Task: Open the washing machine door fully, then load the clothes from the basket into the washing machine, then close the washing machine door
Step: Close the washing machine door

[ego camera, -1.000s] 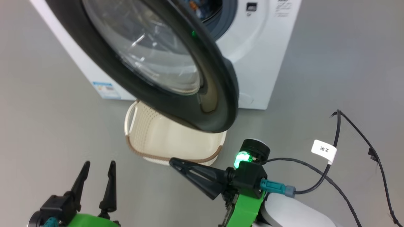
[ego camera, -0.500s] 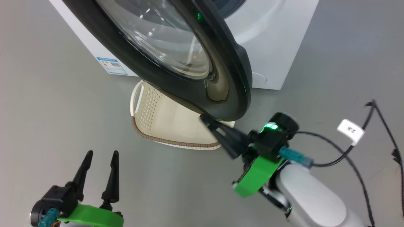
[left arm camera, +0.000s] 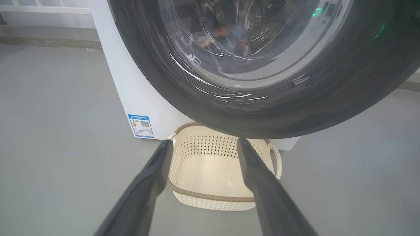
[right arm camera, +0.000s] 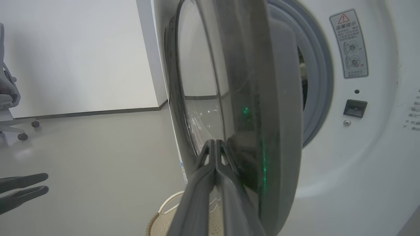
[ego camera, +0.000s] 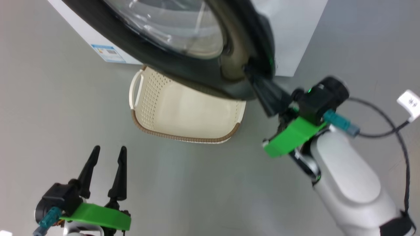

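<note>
The washing machine door (ego camera: 197, 75), black rim around bulging glass, hangs swung out over the cream basket (ego camera: 183, 108), whose floor is bare. My right gripper (ego camera: 250, 71) is shut, its tips against the door's lower rim; in the right wrist view the shut tips (right arm camera: 215, 141) lie on the inner side of the rim (right arm camera: 272, 98). My left gripper (ego camera: 109, 151) is open and holds nothing, well above the floor short of the basket (left arm camera: 213, 183). Through the door glass, orange and blue clothes (left arm camera: 229, 32) lie in the steel drum. The washing machine (right arm camera: 361, 147) shows its grey rubber ring (right arm camera: 318, 82).
A black cable (ego camera: 387, 124) with a white tag (ego camera: 408, 103) hangs from my right arm. A blue energy sticker (left arm camera: 141, 125) marks the machine's lower corner. An office chair (right arm camera: 10, 98) stands far off by the wall. Grey floor surrounds the basket.
The head camera has shifted. My shut right gripper moved across to the door's lower rim. The left gripper stays open and in place.
</note>
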